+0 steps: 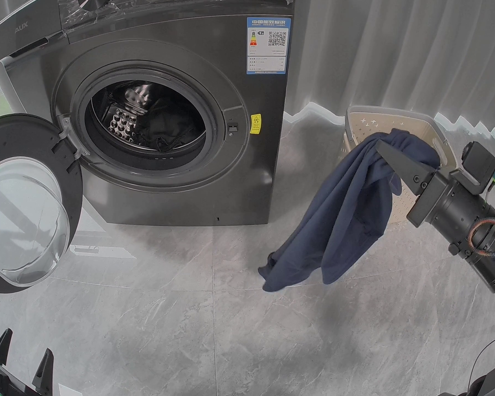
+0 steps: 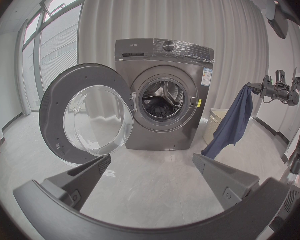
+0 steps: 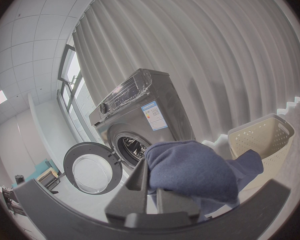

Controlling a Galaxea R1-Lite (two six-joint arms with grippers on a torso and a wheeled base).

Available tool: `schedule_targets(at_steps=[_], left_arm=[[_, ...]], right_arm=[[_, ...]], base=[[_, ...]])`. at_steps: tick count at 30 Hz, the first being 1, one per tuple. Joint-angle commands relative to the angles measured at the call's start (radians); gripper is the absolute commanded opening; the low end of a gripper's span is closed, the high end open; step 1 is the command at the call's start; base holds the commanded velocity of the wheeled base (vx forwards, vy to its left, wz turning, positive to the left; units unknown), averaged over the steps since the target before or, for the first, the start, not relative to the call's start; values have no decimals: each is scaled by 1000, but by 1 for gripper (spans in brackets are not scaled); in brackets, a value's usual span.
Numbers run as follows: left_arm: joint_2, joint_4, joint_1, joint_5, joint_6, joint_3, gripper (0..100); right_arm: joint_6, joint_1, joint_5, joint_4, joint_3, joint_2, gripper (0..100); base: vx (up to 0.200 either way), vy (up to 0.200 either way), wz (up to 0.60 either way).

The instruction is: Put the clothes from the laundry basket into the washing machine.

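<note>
**Transfer step: garment held, carry to drum pending**

The step in hand is judged to be the transfer of one item from the laundry basket (image 1: pixel 368 117) to the washing machine (image 1: pixel 261 160). A navy garment (image 1: pixel 346 215) is gripped by the right end effector (image 1: pixel 389 154), which is closed tight on a fold of the cloth at the right of the head view. The garment hangs at centre right, in front of the basket. Its lower hem is close to the floor (image 1: pixel 203 314), and whether it touches cannot be told. The left end effector (image 1: pixel 26 348) is seen at the lower left corner, spread wide and holding nothing. The machine occupies the upper left. Its door (image 1: pixel 22 138) is swung open at the left edge, and dark laundry (image 1: pixel 170 125) lies in the drum (image 1: pixel 129 119).

The next move is judged to call for a carry leftward to the drum mouth, with the cloth raised so that the trailing hem clears the lower lip. Release should be made only once the bulk is inside.
</note>
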Motion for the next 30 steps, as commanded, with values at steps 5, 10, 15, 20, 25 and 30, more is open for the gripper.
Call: schedule_targets(at_steps=[5, 10, 15, 20, 25, 30], left_arm=[[-6, 0, 0, 0, -1, 16, 100], [-6, 0, 0, 0, -1, 16, 100], [-6, 0, 0, 0, -1, 16, 100], [-6, 0, 0, 0, 4, 15, 100], [-6, 0, 0, 0, 2, 16, 100], [-6, 0, 0, 0, 7, 16, 100]], right_arm=[[0, 1, 0, 1, 0, 0, 0], [0, 1, 0, 1, 0, 1, 0], [1, 1, 0, -1, 0, 1, 0], [3, -3, 2, -1, 0, 7, 0], [6, -4, 0, -2, 2, 6, 0], [18, -9, 2, -2, 8, 0, 0]], base=[[0, 200, 0], [0, 200, 0], [0, 40, 0], [0, 0, 0], [-80, 0, 0], [-200, 0, 0]])
